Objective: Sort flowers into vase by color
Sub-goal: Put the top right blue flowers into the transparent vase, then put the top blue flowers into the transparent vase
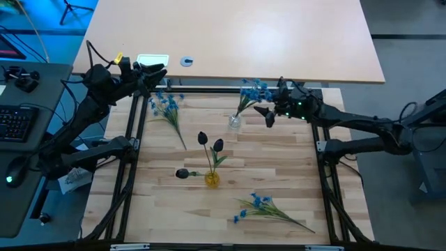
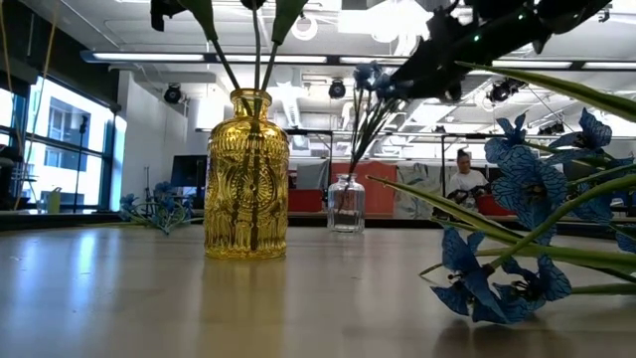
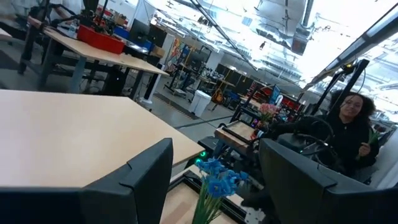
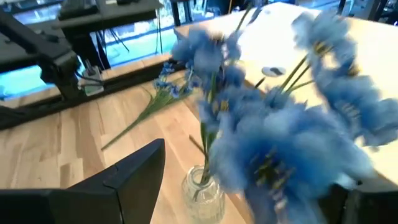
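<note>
We see a clear vase (image 1: 235,123) holding a blue spray (image 1: 252,91), and a gold vase (image 1: 212,179) holding two black buds (image 1: 210,141). A third bud (image 1: 182,173) and two blue sprays (image 1: 166,104) (image 1: 259,205) lie on the surface (image 1: 279,167). The right gripper (image 1: 269,115) hovers beside the clear vase and the left gripper (image 1: 155,75) at the far-left edge, both with jaws apart, empty.

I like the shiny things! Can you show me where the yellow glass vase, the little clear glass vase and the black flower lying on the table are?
Yellow glass vase (image 2: 247,179): low view, on its ribbed body.
Little clear glass vase (image 2: 346,207): low view, on its body.
Black flower lying on the table (image 1: 182,173): high view, on its dark bud.
</note>
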Robot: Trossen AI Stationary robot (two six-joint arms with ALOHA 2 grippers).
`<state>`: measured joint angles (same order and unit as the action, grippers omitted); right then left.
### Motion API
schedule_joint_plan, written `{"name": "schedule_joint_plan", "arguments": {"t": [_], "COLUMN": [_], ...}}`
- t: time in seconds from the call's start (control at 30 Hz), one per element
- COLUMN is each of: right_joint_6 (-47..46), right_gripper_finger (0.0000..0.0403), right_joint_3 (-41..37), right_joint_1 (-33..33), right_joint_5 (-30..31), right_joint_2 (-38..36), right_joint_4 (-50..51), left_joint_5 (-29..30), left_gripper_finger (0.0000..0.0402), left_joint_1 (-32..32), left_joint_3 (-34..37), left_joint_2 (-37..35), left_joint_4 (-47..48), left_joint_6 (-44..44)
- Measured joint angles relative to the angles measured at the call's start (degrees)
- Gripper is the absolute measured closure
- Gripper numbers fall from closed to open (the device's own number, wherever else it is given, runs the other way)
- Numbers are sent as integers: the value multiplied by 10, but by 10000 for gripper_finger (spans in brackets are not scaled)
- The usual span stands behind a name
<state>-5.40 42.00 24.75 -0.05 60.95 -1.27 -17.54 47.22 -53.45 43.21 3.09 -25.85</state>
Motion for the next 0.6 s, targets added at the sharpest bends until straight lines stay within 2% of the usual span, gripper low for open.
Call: {"name": "schedule_joint_plan", "arguments": {"t": [0.13, 0.33, 0.5, 0.6], "right_joint_6": [-1, -10, -49, -73], "right_gripper_finger": [110, 110, 110, 110], "right_joint_3": [0, 0, 0, 0], "right_joint_1": [0, 0, 0, 0], "right_joint_5": [1, 41, 60, 76], "right_joint_2": [-39, -102, -141, -147], "right_joint_4": [19, 45, 42, 40], "left_joint_5": [0, 6, 35, 86], "left_gripper_finger": [177, 177, 177, 177], "left_joint_1": [0, 0, 0, 0], "left_joint_3": [0, 0, 0, 0], "left_joint_2": [0, 0, 8, 19], "left_joint_4": [0, -1, 30, 88], "left_joint_6": [1, 2, -24, -56]}}
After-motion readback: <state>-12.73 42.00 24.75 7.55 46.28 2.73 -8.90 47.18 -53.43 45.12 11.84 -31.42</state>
